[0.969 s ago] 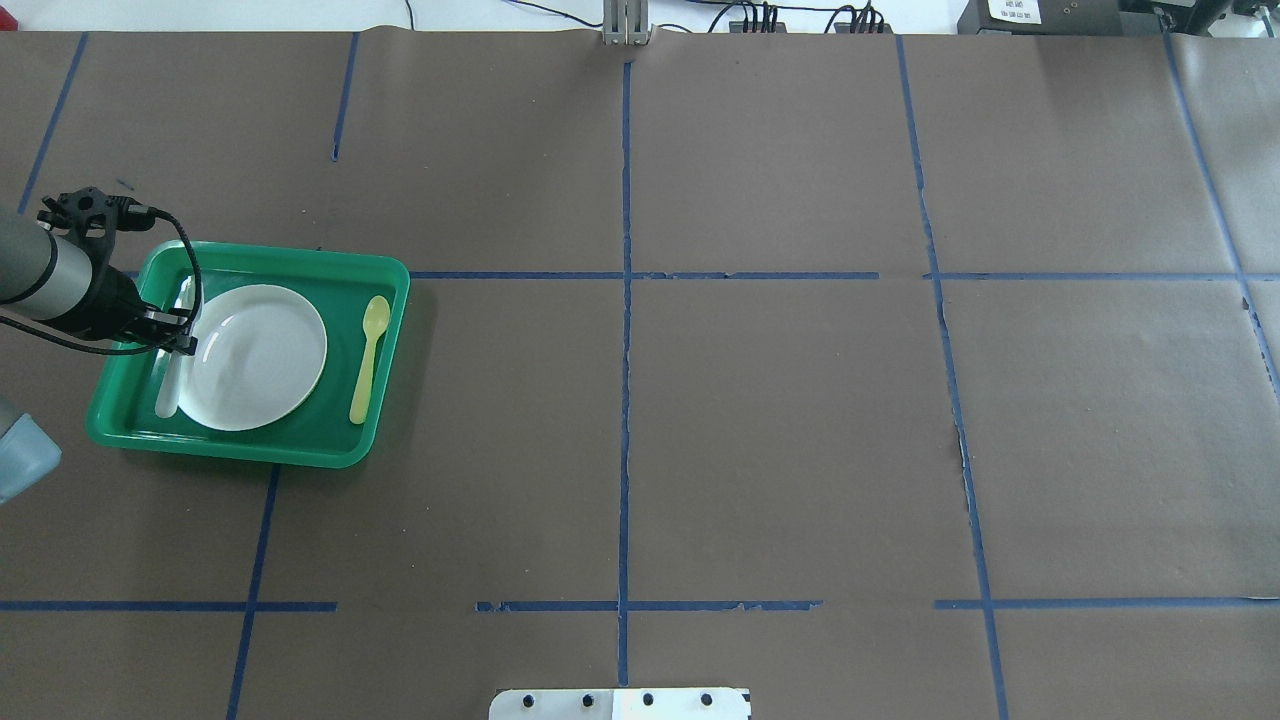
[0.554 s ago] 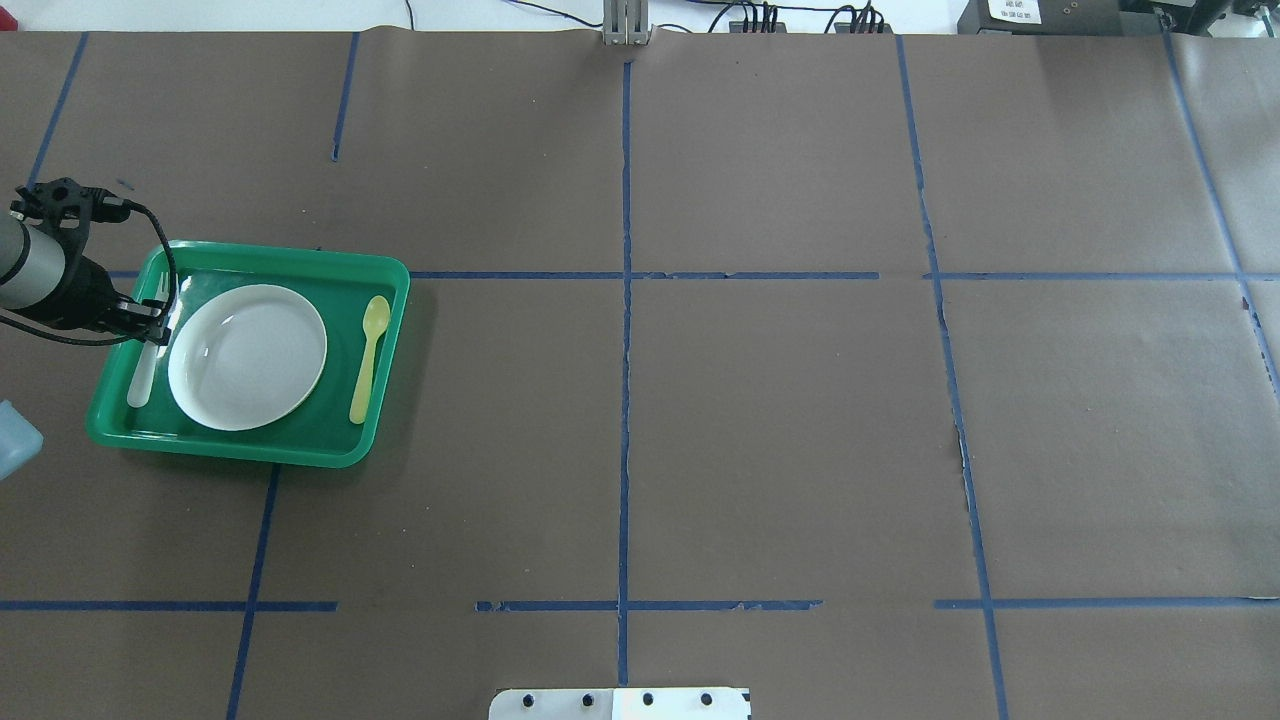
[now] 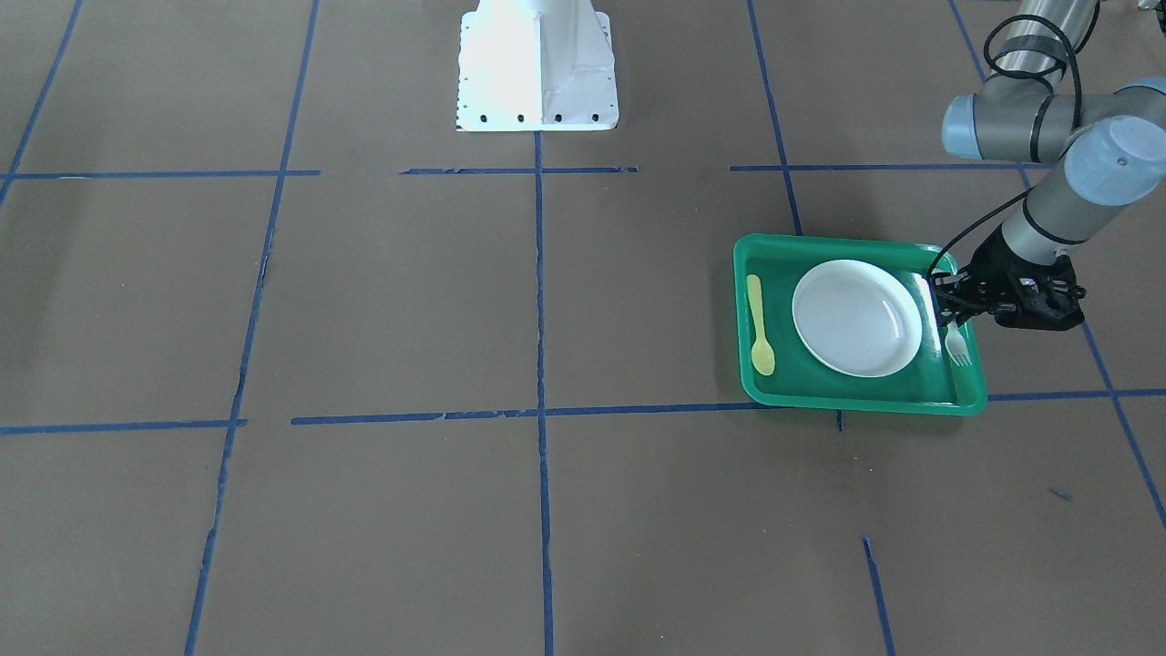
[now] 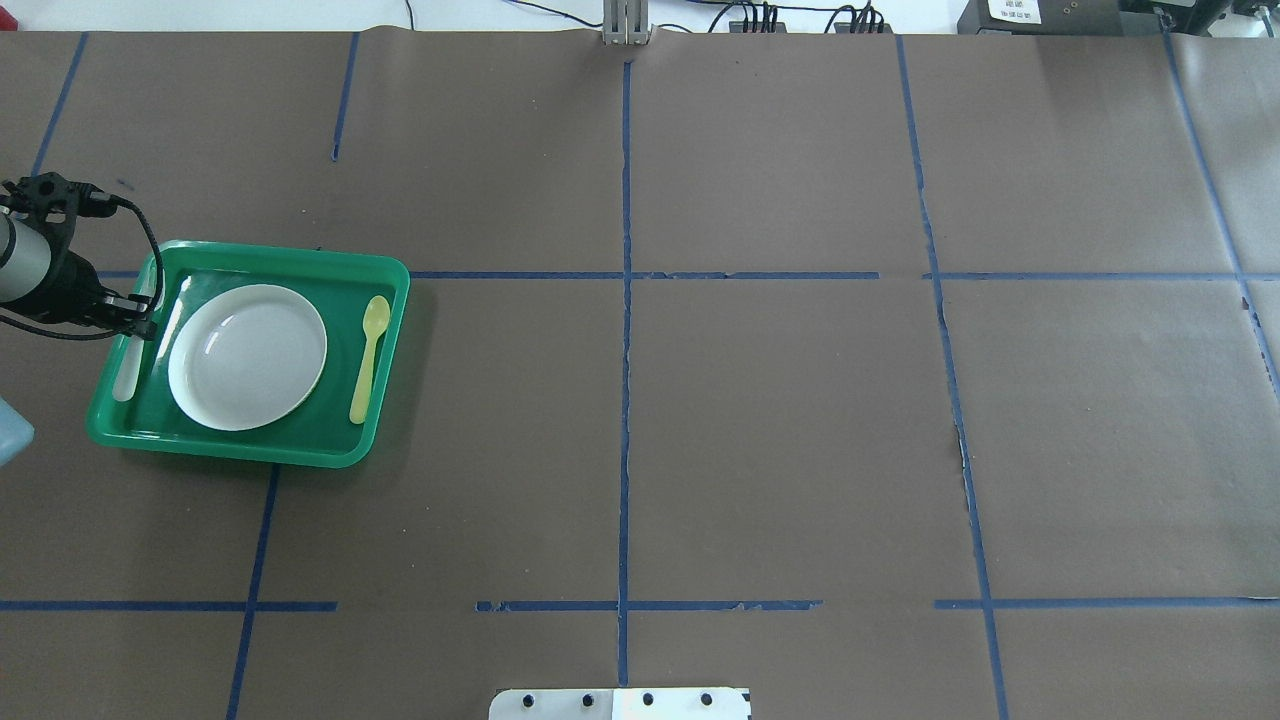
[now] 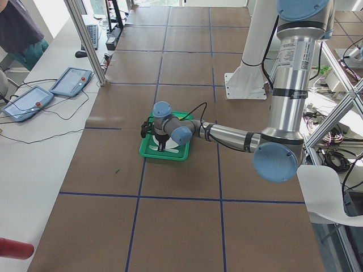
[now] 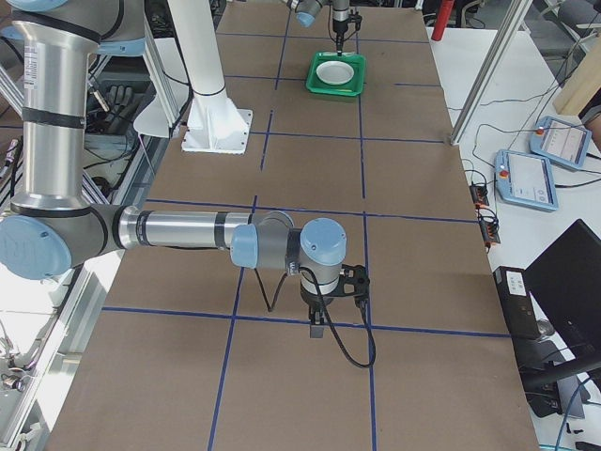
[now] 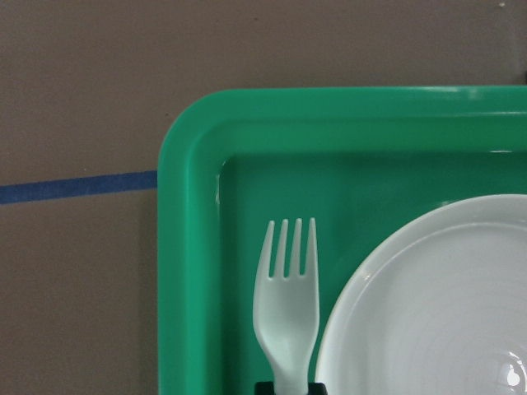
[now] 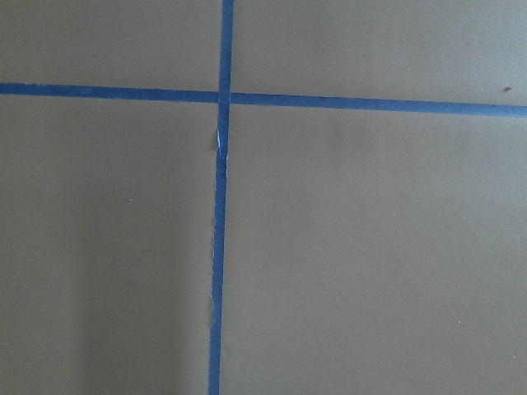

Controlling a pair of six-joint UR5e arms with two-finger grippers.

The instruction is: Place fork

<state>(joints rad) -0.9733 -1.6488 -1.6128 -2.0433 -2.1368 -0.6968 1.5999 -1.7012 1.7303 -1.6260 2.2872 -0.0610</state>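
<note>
The pale translucent fork (image 4: 128, 365) hangs in my left gripper (image 4: 143, 322), which is shut on its handle. It sits low over the left strip of the green tray (image 4: 230, 447), between the white plate (image 4: 247, 357) and the tray's rim. The left wrist view shows the fork (image 7: 286, 309) tines forward beside the plate (image 7: 436, 313) inside the tray (image 7: 189, 247). The front view shows the fork (image 3: 956, 344) below the gripper (image 3: 947, 305). My right gripper (image 6: 317, 329) hovers over bare table far from the tray; I cannot tell if it is open or shut.
A yellow spoon (image 4: 368, 358) lies in the tray on the plate's other side. The tray stands at the table's left end. The robot's white base plate (image 4: 620, 703) sits at the near edge. Blue tape lines cross the brown table cover.
My left gripper has moved left with the fork, from the plate's left edge to the strip by the tray's left rim. The plate's left side is now uncovered.
</note>
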